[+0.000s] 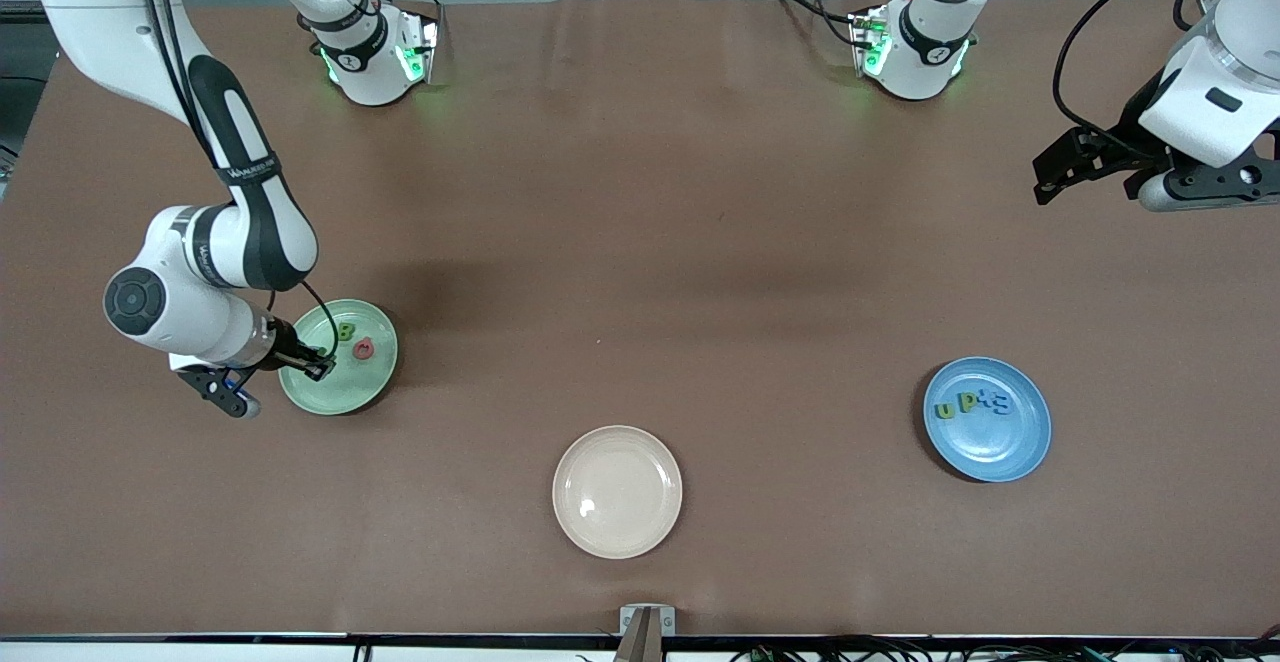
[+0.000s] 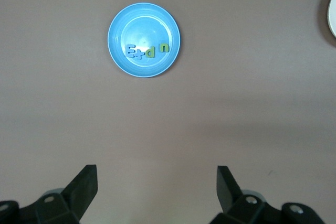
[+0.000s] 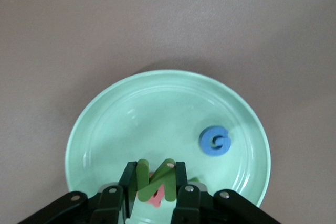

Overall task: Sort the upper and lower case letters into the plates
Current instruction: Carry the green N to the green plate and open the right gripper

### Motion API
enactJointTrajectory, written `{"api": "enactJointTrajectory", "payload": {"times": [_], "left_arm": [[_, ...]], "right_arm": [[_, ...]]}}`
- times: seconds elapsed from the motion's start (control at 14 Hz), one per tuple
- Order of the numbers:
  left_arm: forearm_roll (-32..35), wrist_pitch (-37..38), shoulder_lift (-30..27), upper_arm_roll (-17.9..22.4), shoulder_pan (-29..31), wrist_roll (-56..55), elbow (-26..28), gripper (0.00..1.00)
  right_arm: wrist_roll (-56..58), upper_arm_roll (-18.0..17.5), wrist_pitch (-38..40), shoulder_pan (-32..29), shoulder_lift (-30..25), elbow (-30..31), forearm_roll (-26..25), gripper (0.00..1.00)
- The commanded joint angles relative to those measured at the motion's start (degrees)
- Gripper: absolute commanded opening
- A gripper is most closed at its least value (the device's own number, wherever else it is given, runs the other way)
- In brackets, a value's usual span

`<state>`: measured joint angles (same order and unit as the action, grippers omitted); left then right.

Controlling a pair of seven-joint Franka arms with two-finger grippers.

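Holding a green letter (image 3: 154, 179) over the mint plate (image 1: 372, 394).
The right gripper (image 3: 155, 184) is clenched on it, directly above the plate floor; the left gripper (image 2: 156, 184) waits released, the blue plate (image 2: 116, 22) well apart.

Robotics lab setup. Two white Franka arms bolted at one edge of a bench (image 1: 640, 192) covered in plain brown cloth, green status lights glowing at their bases, black cables trailing off. A camera mount (image 1: 646, 627) clamped at the bench's near edge. Bare grey floor around it.
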<state>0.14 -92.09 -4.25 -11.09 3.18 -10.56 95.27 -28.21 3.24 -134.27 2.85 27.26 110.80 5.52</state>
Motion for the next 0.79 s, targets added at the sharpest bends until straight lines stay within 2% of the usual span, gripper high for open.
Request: {"api": "enactJointTrajectory", "payload": {"times": [0.0,0.64,0.71], "left_arm": [[-1.0,0.5,-0.2,-0.2,0.3,0.3,-0.4,1.0],[-1.0,0.5,-0.1,-0.2,0.2,0.2,-0.3,1.0],[-1.0,0.6,-0.2,-0.2,0.2,0.2,-0.2,1.0]], "right_arm": [[3.5,-1.2,-2.7,-3.5,1.7,0.6,-0.4,0.0],[3.4,-1.3,-4.6,-2.2,4.2,1.6,-0.2,0.02],[3.2,-1.3,-4.2,-2.1,4.2,1.5,-0.2,0.14]]}}
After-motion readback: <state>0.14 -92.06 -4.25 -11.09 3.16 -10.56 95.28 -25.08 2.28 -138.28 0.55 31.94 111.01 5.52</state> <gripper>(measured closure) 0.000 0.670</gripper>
